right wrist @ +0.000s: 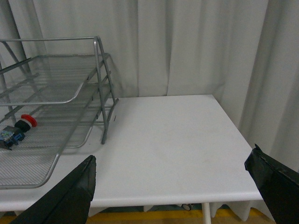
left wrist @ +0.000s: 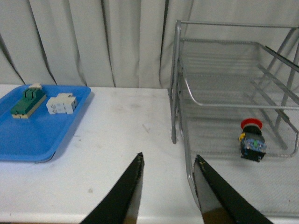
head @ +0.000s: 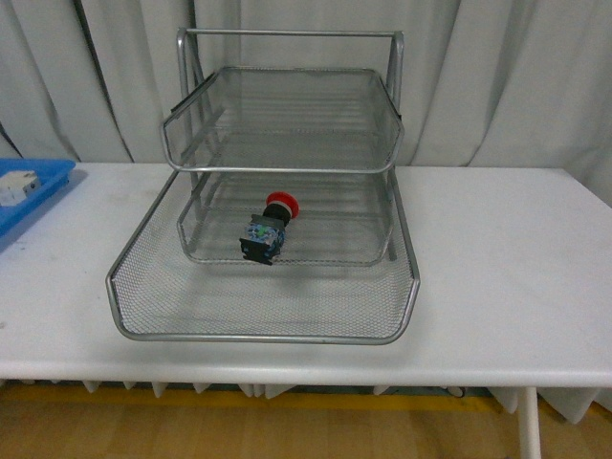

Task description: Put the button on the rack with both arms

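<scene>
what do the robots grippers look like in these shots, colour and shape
Only the fingers show. The left gripper has two flat black fingers that taper to thin pointed tips, with paler inner faces. The right gripper has two broader matte black fingers with blunter ends. No cables, markings or arm links are visible, and the front view shows neither arm.

Rack (head: 287,163) seen as shiny silver wire mesh; button (head: 269,228) cap glossy red plastic; table (head: 497,277) matt white, smooth.

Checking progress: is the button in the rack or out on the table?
In the rack. The button lies on its side on the mesh of the rack, beneath the top tier.
</scene>
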Controlling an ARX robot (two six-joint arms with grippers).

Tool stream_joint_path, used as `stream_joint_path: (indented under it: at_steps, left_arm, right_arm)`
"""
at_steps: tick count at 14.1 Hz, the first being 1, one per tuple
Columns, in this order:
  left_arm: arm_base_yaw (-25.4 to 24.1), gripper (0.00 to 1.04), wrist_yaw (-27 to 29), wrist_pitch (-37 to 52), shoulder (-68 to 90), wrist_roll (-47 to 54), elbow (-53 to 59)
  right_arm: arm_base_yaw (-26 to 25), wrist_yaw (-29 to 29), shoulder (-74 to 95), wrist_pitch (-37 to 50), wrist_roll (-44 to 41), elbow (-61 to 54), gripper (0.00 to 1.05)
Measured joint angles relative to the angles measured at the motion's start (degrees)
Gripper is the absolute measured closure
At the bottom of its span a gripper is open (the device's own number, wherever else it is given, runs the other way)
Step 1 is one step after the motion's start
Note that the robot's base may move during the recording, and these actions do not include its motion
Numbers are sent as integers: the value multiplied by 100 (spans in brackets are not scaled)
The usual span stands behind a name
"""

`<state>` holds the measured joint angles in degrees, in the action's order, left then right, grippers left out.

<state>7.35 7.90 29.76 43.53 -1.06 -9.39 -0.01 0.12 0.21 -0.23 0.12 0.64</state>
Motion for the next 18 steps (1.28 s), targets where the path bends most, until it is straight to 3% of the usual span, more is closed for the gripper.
stream_joint_path:
  at_steps: [1, 16, 18]
  left_arm:
    - [-748, 103, -780, -649, -1596, 22, 398]
    - [-721, 103, -789, -1038, -2474, 26, 863]
    - [-721, 103, -789, -1484, -2911, 26, 887]
  right_arm:
    - [0, 0, 0, 2, 0, 0, 6]
    - [0, 0, 0, 2, 0, 0, 6]
    - [0, 0, 0, 0, 2, 0, 6]
